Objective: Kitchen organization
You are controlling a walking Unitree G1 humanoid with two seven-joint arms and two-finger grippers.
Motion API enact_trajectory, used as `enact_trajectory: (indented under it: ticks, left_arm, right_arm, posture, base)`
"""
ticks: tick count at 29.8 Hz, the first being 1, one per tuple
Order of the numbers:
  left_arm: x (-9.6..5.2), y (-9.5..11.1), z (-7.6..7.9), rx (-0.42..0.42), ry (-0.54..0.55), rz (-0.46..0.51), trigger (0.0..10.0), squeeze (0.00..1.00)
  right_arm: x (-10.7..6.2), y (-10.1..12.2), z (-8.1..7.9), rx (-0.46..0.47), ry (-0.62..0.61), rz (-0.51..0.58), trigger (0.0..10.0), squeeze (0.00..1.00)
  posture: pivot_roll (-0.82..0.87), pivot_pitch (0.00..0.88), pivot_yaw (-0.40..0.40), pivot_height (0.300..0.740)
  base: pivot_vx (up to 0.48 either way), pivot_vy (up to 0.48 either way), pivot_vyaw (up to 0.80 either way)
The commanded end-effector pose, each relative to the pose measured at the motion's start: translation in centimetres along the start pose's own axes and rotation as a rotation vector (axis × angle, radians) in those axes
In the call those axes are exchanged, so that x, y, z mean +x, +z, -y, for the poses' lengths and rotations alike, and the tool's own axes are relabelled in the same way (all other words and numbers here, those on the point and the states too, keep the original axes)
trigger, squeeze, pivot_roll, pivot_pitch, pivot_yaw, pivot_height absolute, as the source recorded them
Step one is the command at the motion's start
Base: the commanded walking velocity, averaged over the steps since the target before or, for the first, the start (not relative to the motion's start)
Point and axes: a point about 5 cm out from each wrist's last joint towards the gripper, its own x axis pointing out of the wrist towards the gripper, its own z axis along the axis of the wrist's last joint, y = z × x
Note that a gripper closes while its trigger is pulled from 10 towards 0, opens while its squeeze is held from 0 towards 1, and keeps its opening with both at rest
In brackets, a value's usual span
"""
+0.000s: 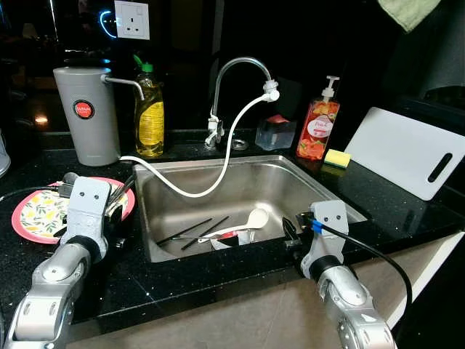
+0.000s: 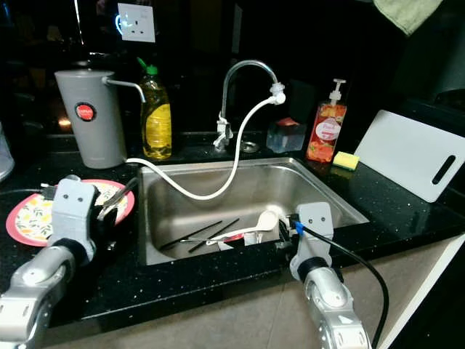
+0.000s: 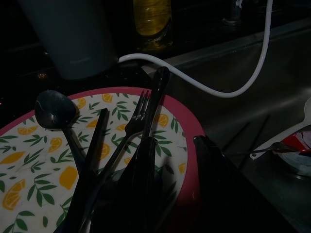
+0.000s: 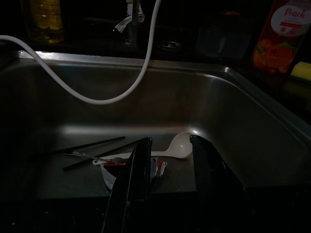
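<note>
A pink-rimmed plate with a lemon pattern [image 1: 30, 218] lies on the black counter left of the sink. On it rest a black spoon [image 3: 54, 110], a black fork [image 3: 137, 116] and other dark utensils. My left gripper [image 3: 174, 143] hovers open over the plate's sink-side rim, one finger above the utensils. In the steel sink [image 1: 290, 182] lie black chopsticks [image 1: 192, 231], a white spoon [image 1: 254, 217] and a small red-and-white packet [image 4: 114, 172]. My right gripper [image 4: 170, 141] stands open at the sink's front edge, pointing at the packet and white spoon.
A grey jug [image 1: 87, 113] and yellow dish soap bottle [image 1: 150, 113] stand behind the plate. A white hose [image 1: 211, 182] runs from the faucet [image 1: 240, 73] across the sink. Peach soap [image 1: 318, 127], a sponge [image 1: 336, 157] and a white cutting board [image 1: 403, 153] sit at right.
</note>
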Motion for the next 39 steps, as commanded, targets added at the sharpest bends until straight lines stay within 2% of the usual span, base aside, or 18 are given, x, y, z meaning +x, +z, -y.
enact_trajectory:
  ticks: [1,39]
  left_arm:
    - [0.01,0.03,0.42,-0.004,-0.01,0.009,10.0,0.0]
    - [0.02,0.04,0.43,-0.005,-0.007,0.009,10.0,0.0]
  right_arm:
    - [-0.06,-0.21,0.19,-0.001,-0.008,-0.015,10.0,0.0]
    - [-0.02,-0.17,0.22,0.0,-0.009,-0.013,10.0,0.0]
  posture:
    - [-0.01,0.0,-0.104,0.74]
    - [-0.01,0.0,-0.109,0.74]
  base:
    - [0.0,0.0,0.0]
    - [0.0,0.0,0.0]
